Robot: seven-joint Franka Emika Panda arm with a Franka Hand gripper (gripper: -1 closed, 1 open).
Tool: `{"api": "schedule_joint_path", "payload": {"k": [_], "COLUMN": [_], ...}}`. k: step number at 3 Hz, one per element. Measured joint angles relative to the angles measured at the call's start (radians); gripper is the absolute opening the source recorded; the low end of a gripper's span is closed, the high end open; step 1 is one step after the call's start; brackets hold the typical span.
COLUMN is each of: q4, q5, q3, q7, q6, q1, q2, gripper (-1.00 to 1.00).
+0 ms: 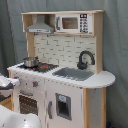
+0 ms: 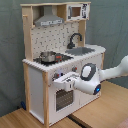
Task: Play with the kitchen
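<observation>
Gripper (image 2: 64, 80), the white end of the Franka arm, sits right against the front of the child-size white and light-wood toy kitchen (image 2: 35, 80), just under the row of knobs (image 2: 55, 76) and at the top edge of the dark-windowed oven door (image 2: 62, 99) in the second exterior view; whether it is spread or clenched on anything I cannot tell. That kitchen stands against a grey curtain, filling the middle of both exterior views.

My reading is that the step in hand is working the oven door. To do it well, the arm should pull along the door's own swing rather than straight out, slowly, so the light cabinet is not dragged forward. Care is needed near the 1 small metal pot (image 2: 48, 56) on the stove, which a jolt could shift. The black curved faucet (image 2: 75, 39) and grey sink (image 2: 82, 50) lie farther right, clear of the arm.
</observation>
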Motion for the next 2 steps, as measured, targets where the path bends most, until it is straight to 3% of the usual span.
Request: {"api": "schedule_joint_path", "payload": {"k": [1, 2], "q4": [0.032, 0.050], "q5": [0.000, 0.000], "q3": [0.042, 0.056], "q7": [0.047, 0.044], "q6": [0.002, -0.004], "q1": [-0.071, -0.088], "q2": [0.000, 0.000], "gripper": [1.00, 1.00]}}
